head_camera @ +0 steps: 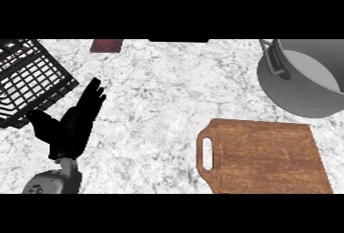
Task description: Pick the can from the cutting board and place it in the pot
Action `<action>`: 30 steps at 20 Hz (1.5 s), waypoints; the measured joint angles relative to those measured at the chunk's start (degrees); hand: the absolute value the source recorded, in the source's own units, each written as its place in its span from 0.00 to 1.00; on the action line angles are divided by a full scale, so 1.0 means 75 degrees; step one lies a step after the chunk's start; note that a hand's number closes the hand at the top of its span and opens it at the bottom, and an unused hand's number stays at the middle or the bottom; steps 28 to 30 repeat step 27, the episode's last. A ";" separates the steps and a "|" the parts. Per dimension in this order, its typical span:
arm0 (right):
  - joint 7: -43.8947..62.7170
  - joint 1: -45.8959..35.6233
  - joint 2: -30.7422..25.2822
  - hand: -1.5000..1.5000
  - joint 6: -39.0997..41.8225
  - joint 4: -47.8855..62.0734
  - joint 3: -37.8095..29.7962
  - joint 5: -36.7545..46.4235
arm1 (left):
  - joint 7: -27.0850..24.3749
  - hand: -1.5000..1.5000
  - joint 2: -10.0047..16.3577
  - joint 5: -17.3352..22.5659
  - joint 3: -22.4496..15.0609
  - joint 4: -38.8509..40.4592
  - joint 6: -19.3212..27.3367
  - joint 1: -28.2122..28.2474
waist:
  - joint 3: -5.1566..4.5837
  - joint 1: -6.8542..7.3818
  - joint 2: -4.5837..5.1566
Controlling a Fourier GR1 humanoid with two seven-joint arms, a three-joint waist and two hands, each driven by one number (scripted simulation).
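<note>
A brown wooden cutting board [269, 157] with a handle slot on its left side lies at the lower right of the marble counter. No can shows on the board or anywhere else in view. A grey metal pot [299, 79] stands at the upper right, its inside partly visible and showing nothing in it. My left hand [70, 125] rests at the lower left, fingers straight and pointing up, holding nothing. My right hand is not in view.
A black wire rack [30, 77] sits at the upper left, close to my left hand's fingertips. A small dark red object [107, 45] lies at the counter's far edge. Bare marble counter [174, 91] lies between the rack and the pot.
</note>
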 measured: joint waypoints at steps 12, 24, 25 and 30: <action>-0.0785 -0.1240 0.0451 0.00 -0.0743 0.3467 0.0059 0.0291 | 0.0108 0.50 -0.0016 0.0058 0.0075 -0.0047 -0.0044 -0.0198 | 0.0011 0.0111 0.0055; -0.1634 -0.1637 0.0736 0.00 -0.1711 0.4606 -0.1543 -0.1167 | 0.0027 0.50 0.0014 0.0030 0.0130 -0.0022 -0.0089 -0.0190 | 0.0020 0.0078 0.0066; -0.1776 -0.1639 0.0686 0.00 -0.1893 0.4630 -0.1697 -0.1283 | 0.0006 0.50 0.0031 0.0039 0.0175 0.0043 -0.0093 -0.0239 | 0.0021 0.0079 0.0075; -0.2044 -0.1571 0.0534 0.00 -0.2135 0.4649 -0.1998 -0.1532 | -0.0031 0.50 0.0002 0.0008 0.0129 0.0092 -0.0099 -0.0210 | 0.0019 0.0048 0.0066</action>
